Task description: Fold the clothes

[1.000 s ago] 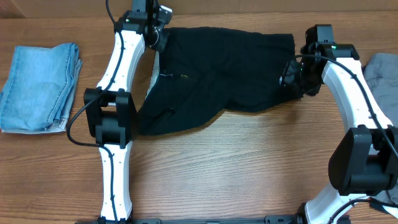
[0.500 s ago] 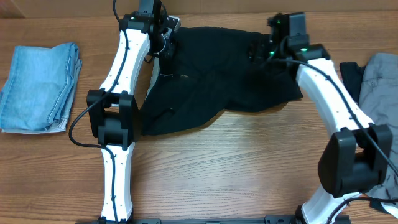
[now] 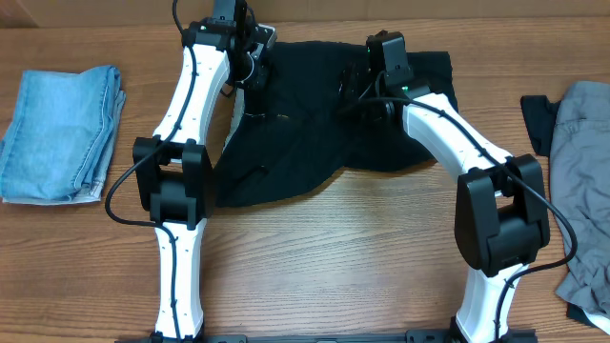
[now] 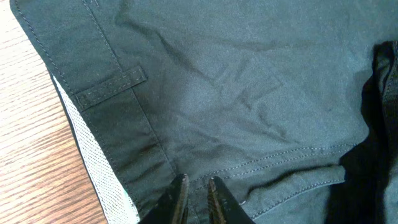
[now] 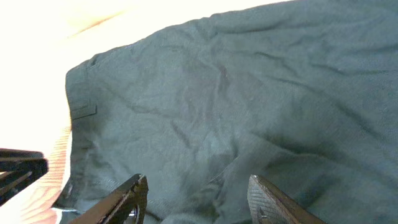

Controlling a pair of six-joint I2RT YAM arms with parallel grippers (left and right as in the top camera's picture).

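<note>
Bunching threatens the black shorts (image 3: 315, 133) spread on the table (image 3: 381, 248): the right tool (image 5: 198, 183) gapes empty above them while the left tool (image 4: 197, 182), almost closed at the waistband (image 4: 106, 87), may or may not pinch cloth, I cannot tell, so a lone pull would skew the fold.

No text, label, brand or number is legible on the black shorts (image 3: 305, 133) or anywhere else.

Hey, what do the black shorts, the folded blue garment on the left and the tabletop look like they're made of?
Black shorts: matte woven cloth, probably a cotton blend; creases, stitched seams, pale mesh lining. Blue garment: faded denim, by its streaky light-blue look. Table: wood or wood-look laminate; grain lines, low sheen.
</note>
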